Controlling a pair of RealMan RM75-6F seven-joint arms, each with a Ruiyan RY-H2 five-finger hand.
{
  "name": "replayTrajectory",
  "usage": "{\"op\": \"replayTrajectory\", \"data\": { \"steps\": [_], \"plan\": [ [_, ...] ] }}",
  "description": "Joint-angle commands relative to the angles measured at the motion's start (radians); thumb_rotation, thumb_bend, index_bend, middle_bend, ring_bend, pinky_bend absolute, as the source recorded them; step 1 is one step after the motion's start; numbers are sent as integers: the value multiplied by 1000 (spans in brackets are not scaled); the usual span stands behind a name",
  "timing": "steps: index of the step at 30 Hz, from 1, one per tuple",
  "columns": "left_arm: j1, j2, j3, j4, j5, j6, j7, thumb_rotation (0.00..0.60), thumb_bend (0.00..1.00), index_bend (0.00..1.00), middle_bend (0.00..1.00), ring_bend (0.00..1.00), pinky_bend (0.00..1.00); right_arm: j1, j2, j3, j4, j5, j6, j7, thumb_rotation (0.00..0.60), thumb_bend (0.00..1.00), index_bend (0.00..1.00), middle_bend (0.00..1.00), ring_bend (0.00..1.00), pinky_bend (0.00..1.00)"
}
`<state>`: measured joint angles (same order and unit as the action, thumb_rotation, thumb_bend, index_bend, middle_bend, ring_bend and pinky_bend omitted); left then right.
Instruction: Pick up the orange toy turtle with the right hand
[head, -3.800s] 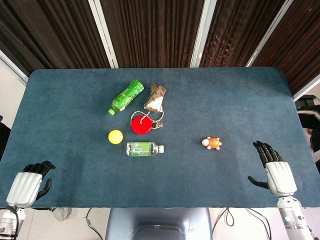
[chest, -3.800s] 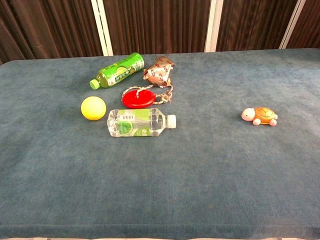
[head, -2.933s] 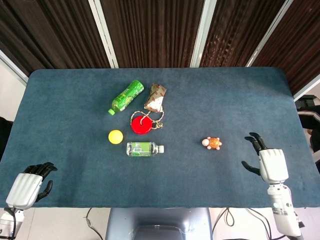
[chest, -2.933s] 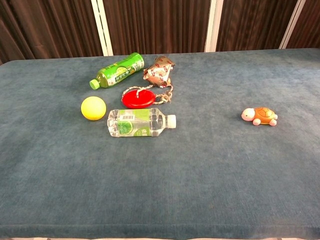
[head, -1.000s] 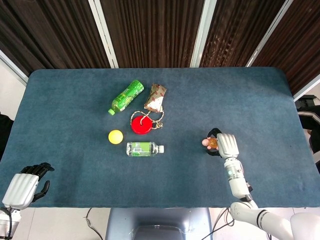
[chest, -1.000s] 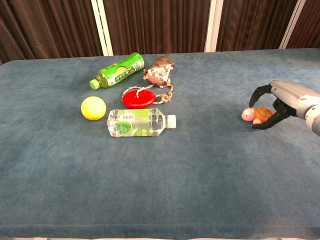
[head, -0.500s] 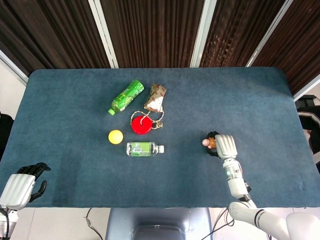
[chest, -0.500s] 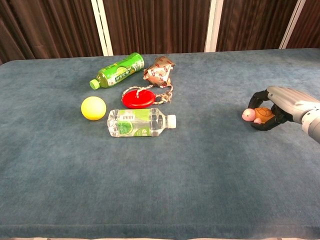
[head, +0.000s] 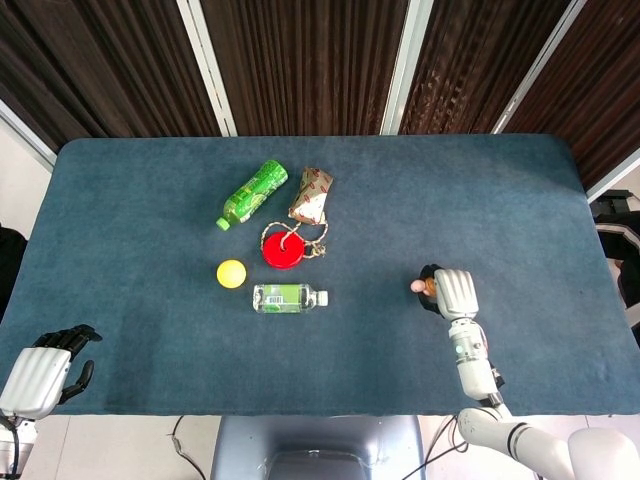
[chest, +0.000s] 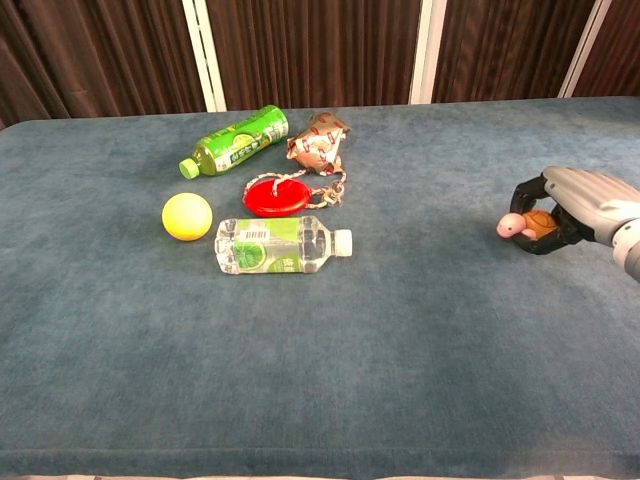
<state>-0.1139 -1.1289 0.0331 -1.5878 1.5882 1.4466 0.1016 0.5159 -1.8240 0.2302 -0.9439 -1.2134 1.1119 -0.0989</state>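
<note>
At table's right — right hand (chest: 578, 208) fingers grasping orange toy turtle (chest: 530, 225) | pink head poking out

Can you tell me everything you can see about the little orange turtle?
The orange toy turtle is small, with a brown-orange shell and a pale pink head that pokes out toward the left. It looks like smooth plastic or rubber. The right hand grips it, dark fingers curled round the shell, so much of the body is hidden. It seems raised just above the blue table, near the right side, far from the bottles.

Orange turtle (chest: 530, 224), yellow ball (chest: 187, 216), red disc (chest: 277, 198)
</note>
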Motion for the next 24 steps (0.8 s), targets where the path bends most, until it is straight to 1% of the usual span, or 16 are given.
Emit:
{"op": "replayTrajectory", "data": {
  "steps": [1,8,11,12,14,15,17,19,20,23,24],
  "plan": [
    [-1,-1,0,0,0,-1,1,600,485,346,271,316,363,-4,-7,-6,11,-27,29,21,600,460,958,838,1000,1000],
    [-1,0,1,-1,3,-2,1,600,485,346,271,316,363,-11,-6,-9,2,-54,65,36,600,485,961,842,1000,1000],
    [-1,0,1,-2,4,-2,2,600,485,346,271,316,363,-14,1,-10,-12,-48,51,32,600,489,957,842,1000,1000],
    [-1,0,2,-1,5,-2,1,600,485,346,271,316,363,-15,7,-14,-16,-49,42,38,600,481,937,842,1000,1000],
    [-1,0,2,-1,6,-2,1,600,485,346,271,316,363,-16,22,-20,-32,-43,13,41,600,427,814,800,1000,1000],
    [-2,0,2,-1,5,-3,2,600,485,346,271,316,363,-16,33,-23,-46,-37,-6,38,600,374,706,735,1000,1000],
    [-1,0,2,-1,5,-3,2,600,485,346,272,317,363,-16,48,-27,-65,-29,-25,23,600,267,503,571,1000,1000],
    [-3,0,1,-1,4,-5,2,600,485,346,271,317,363,-19,62,-30,-88,-25,-32,9,600,198,371,480,1000,1000],
    [-3,0,1,-1,4,-5,2,600,485,346,271,317,363,-21,66,-31,-97,-26,-31,7,600,173,315,451,1000,1000],
    [-3,0,2,-2,5,-6,4,600,485,346,272,317,363,-25,84,-36,-124,-27,-32,0,600,121,198,402,1000,1000],
    [-2,0,2,-4,5,-5,7,600,485,346,271,318,363,-28,92,-37,-137,-28,-32,1,600,111,176,395,1000,1000]
  ]
}}
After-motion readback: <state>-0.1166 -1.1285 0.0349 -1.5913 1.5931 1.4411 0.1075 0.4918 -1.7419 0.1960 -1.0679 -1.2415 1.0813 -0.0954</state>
